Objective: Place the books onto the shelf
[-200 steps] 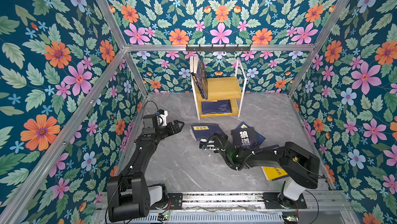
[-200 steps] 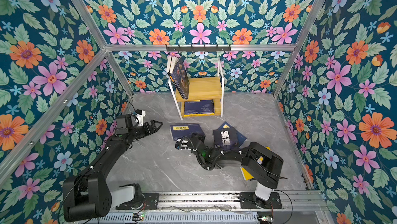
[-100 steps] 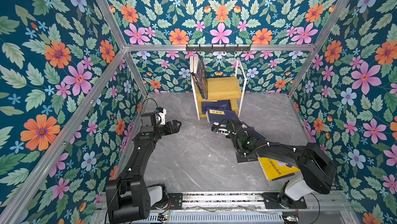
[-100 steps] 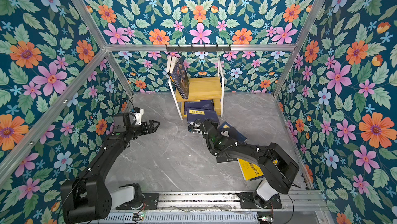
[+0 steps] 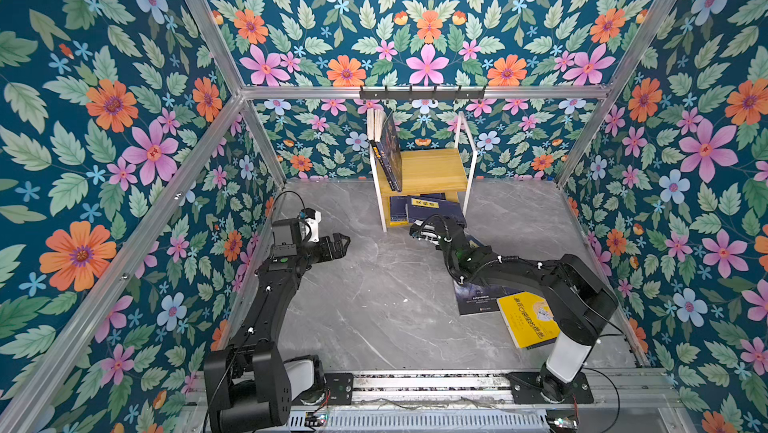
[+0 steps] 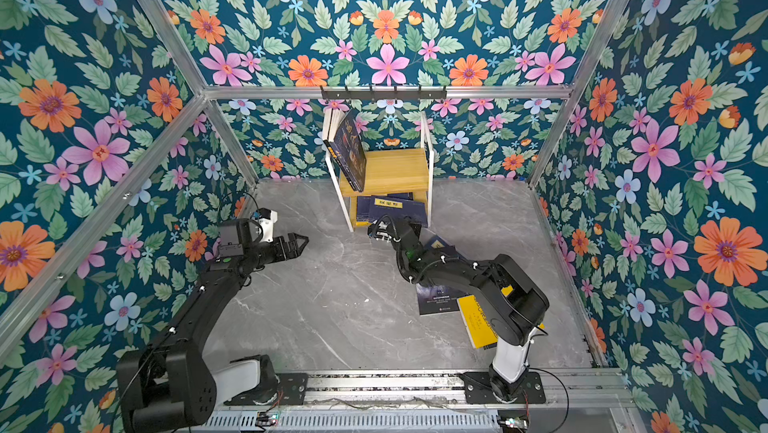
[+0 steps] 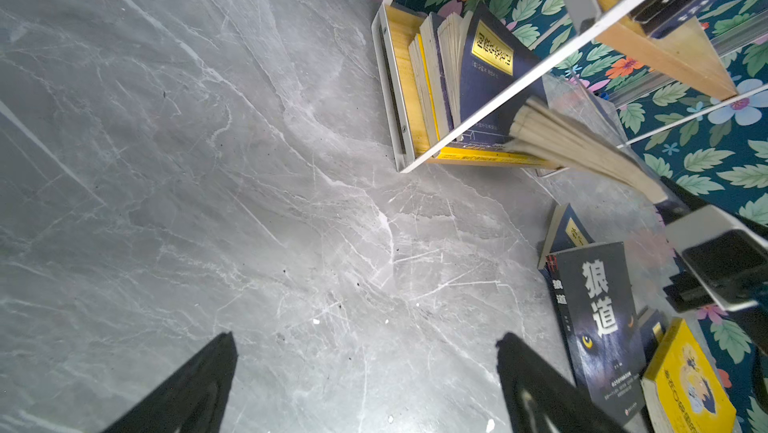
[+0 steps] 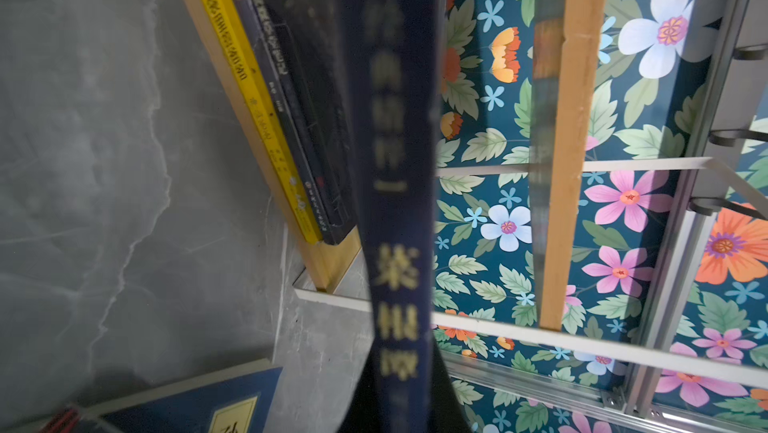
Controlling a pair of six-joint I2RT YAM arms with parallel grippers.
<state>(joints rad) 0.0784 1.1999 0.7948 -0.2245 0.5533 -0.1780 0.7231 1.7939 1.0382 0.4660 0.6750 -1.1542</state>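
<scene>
Floral walls [image 5: 415, 36], grey marble desk [image 5: 374, 306]: right fingers [image 8: 360, 408] clamp navy book [image 5: 438, 211] at lower tier of shelf [image 5: 428, 169]; left fingers [image 7: 195, 389] spread wide, empty.

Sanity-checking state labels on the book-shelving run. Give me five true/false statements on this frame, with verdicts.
1. The left pincer is open and holds nothing. True.
2. The right pincer is shut on a yellow book. False: it is shut on a navy book with a yellow label, at the lower tier of the shelf.
3. The shelf's upper board is bare. False: books lean at its left end.
4. A yellow book lies on the table near the base of the right arm. True.
5. The wolf-eyes book stands on the shelf. False: it lies flat on the table.
</scene>
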